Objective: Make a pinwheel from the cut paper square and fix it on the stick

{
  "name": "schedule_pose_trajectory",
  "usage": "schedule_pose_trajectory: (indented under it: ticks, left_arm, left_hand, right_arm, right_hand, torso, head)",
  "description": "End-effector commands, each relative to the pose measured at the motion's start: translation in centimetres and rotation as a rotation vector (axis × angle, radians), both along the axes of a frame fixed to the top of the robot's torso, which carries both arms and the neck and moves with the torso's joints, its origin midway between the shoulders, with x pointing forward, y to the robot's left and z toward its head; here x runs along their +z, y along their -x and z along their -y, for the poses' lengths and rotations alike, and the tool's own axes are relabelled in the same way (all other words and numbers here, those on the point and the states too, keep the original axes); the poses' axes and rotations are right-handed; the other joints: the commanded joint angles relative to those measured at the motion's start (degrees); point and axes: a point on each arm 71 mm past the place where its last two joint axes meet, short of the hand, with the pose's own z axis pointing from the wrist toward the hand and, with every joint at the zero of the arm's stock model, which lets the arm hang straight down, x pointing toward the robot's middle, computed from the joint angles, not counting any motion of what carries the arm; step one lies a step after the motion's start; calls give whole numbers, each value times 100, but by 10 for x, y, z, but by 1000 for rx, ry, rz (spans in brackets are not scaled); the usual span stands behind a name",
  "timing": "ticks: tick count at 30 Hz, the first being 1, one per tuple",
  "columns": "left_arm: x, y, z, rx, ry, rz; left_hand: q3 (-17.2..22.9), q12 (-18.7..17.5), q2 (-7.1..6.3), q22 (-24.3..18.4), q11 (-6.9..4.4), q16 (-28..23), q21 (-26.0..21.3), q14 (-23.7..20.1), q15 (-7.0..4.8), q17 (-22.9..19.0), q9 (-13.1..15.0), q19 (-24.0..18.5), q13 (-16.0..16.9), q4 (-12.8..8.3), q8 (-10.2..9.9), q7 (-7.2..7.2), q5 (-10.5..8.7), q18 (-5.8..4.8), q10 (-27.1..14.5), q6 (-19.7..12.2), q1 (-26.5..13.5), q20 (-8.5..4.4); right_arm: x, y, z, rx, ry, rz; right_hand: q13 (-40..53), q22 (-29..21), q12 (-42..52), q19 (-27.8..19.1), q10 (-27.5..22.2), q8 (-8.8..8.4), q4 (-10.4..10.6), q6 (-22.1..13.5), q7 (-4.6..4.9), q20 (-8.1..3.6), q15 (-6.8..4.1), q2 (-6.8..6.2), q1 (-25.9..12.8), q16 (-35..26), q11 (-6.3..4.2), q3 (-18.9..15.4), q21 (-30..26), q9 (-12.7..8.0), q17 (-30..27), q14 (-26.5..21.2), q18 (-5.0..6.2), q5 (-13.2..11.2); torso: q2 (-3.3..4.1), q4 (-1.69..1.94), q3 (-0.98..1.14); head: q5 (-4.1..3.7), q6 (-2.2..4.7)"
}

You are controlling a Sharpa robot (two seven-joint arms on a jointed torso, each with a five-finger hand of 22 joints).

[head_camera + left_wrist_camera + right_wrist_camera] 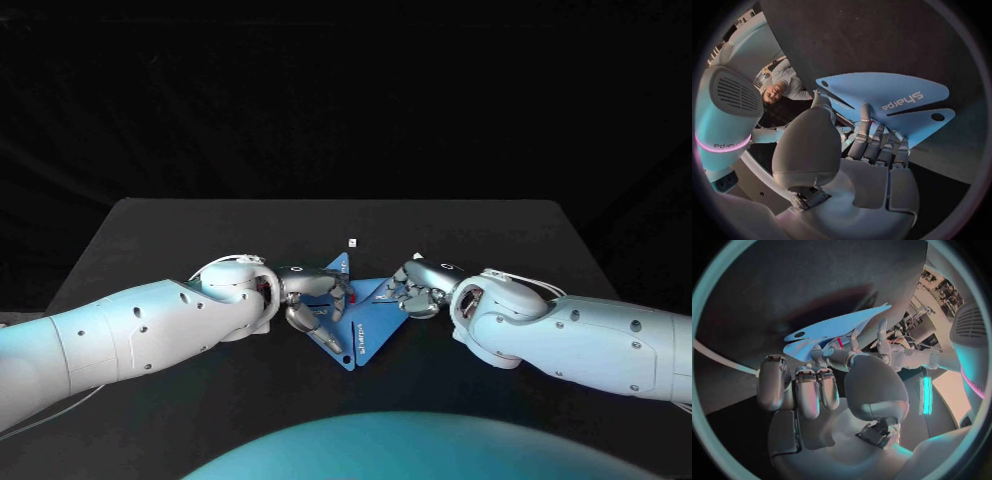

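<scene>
The blue paper square point(355, 335), cut into pointed flaps and printed "Sharpa", lies between my two hands at the table's middle. My left hand point(309, 300) grips its left side, thumb on top and fingers against the sheet point(898, 97). A flap with a punched hole point(937, 116) sticks out past those fingers. From the other side, my right hand point(420, 289) pinches a raised flap point(832, 326) between thumb and a finger. A small red piece point(839, 342) shows between the hands; I cannot tell what it is.
A tiny white bit lies on the black table point(173, 230) just beyond the paper. Both forearms slant in from the near corners and cover parts of the table's left and right sides.
</scene>
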Motion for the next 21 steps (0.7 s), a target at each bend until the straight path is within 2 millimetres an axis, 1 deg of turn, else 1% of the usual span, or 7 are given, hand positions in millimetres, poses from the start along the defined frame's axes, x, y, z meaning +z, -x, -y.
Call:
schedule_pose_trajectory:
  ticks: [1,10,11,13,15,19,21]
  left_arm:
    - [1,0,1,5,-5,22]
    - [2,1,1,8,-3,35]
    - [2,1,1,9,-3,36]
    - [2,1,0,11,-3,39]
    - [2,0,0,13,-3,41]
    - [2,0,0,14,-3,46]
    - [2,0,1,14,-3,48]
  left_hand:
    - [-28,14,-45,7,-31,-20,-7,4,6,6,7,-21,-2,-5,28,-9,-4,75,-20,-17,3,4]
    - [-48,18,-66,8,-62,-22,-6,-7,-12,5,13,-20,1,-4,36,-37,-2,76,1,2,-2,1]
    - [-75,16,-101,8,-74,-25,-6,-18,-21,3,15,-20,-1,-3,36,-50,0,77,-17,11,-5,1]
    - [-76,15,-103,8,-75,-24,-6,-12,-22,4,16,-21,-1,-3,36,-51,0,77,-17,11,-6,1]
    - [-132,13,-174,8,-89,-27,-6,-23,-28,2,18,-22,-2,-2,35,-64,5,80,-31,19,-9,-3]
    - [-132,13,-174,8,-89,-27,-6,-23,-28,2,18,-22,-2,-2,35,-64,5,80,-31,19,-9,-3]
    - [-153,13,-196,9,-94,-27,-5,-25,-30,2,19,-21,-2,-1,35,-68,7,82,-30,24,-12,-4]
  right_arm:
    - [-4,-2,0,-4,42,-31]
    - [-1,-8,0,-23,46,32]
    - [-1,-9,0,-23,47,38]
    - [0,-10,0,-23,48,44]
    - [0,-12,0,-23,52,50]
    - [0,-14,-1,-20,55,55]
    - [0,-14,-1,-16,54,57]
  right_hand:
    - [1510,54,20,27,607,-19,9,-28,14,0,53,22,-60,23,35,36,31,-7,1509,597,-53,-30]
    - [1510,66,20,26,607,-5,8,-2,11,4,53,54,-89,23,35,58,36,-19,1509,597,-54,-135]
    - [1510,72,20,29,607,-3,7,2,10,4,52,58,-92,23,34,60,41,-20,1509,597,-55,-147]
    - [1510,77,20,31,607,0,6,7,10,4,52,61,-94,23,34,63,44,-21,1509,597,-56,-159]
    - [1510,77,20,30,607,2,4,11,9,4,52,64,-97,23,33,66,43,-22,1509,597,-56,-174]
    - [1510,74,20,28,607,4,3,14,8,4,51,67,-100,23,33,68,40,-23,1509,597,-55,-186]
    - [1510,78,20,29,607,6,2,17,7,4,51,69,-103,23,33,70,42,-24,1509,597,-56,-201]
  torso:
    - [-3,0,4]
    - [4,-8,5]
    - [3,-8,7]
    - [1,-8,7]
    - [0,-8,8]
    - [-1,-11,7]
    - [1,-11,6]
  head:
    - [14,0]
    - [30,0]
    - [30,0]
    - [29,0]
    - [30,0]
    - [23,0]
    - [24,0]
